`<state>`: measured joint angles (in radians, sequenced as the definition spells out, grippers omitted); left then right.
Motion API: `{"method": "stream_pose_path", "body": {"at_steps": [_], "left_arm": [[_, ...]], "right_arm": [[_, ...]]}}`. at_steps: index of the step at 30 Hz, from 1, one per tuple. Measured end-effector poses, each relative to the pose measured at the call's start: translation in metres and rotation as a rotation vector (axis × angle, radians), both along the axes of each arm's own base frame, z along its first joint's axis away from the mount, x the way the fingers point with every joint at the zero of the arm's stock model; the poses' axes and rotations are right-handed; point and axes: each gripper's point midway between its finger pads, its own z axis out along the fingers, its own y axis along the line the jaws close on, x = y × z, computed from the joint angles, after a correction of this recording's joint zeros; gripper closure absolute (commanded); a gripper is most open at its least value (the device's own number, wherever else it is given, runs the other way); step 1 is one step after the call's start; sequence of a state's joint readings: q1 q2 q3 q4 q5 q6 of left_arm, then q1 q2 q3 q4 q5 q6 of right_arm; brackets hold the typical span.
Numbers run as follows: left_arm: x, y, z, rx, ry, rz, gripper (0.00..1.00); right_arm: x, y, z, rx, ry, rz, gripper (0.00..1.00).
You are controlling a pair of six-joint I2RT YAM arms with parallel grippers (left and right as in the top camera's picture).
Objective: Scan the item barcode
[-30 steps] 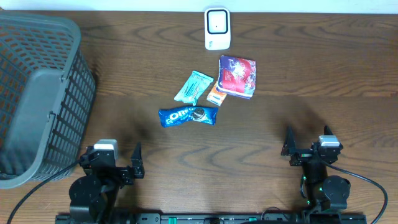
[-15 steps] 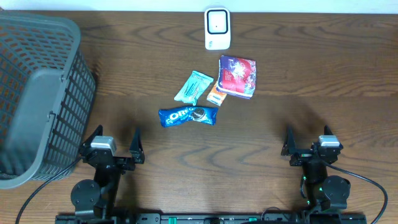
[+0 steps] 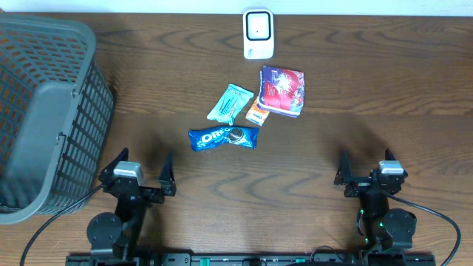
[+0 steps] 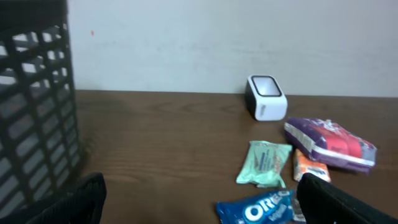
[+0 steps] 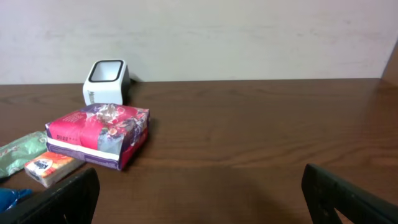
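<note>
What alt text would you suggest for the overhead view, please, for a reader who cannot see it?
Four small packets cluster on a dark wooden table: a blue Oreo pack, mint-green packet, orange packet and red-and-purple pack, with a white scanner beyond. A grey basket stands at left; the left gripper and right gripper sit open and empty below.

Black hands (image 3: 139, 167), silver wrist blocks (image 3: 127, 171), black cables (image 3: 437, 216)
</note>
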<state>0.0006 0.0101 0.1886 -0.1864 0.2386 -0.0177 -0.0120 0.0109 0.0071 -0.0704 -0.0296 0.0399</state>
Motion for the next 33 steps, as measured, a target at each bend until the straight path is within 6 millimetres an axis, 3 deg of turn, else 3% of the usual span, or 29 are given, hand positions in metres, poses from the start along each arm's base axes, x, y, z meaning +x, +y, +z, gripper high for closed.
{"method": "stream_pose_path", "body": {"at_steps": [12, 21, 33], "left_arm": [[-0.012, -0.007, -0.053, 0.003, 0.220, -0.032, 0.02], [-0.048, -0.006, -0.124, 0.007, 0.550, -0.033, 0.02], [-0.051, -0.006, -0.127, 0.007, 0.568, -0.033, 0.02]], "right_arm": [[0.000, 0.000, 0.000, 0.000, 0.000, 0.000, 0.01], [0.000, 0.000, 0.000, 0.000, 0.000, 0.000, 0.01], [0.000, 0.007, 0.005, 0.062, -0.016, 0.039, 0.01]]}}
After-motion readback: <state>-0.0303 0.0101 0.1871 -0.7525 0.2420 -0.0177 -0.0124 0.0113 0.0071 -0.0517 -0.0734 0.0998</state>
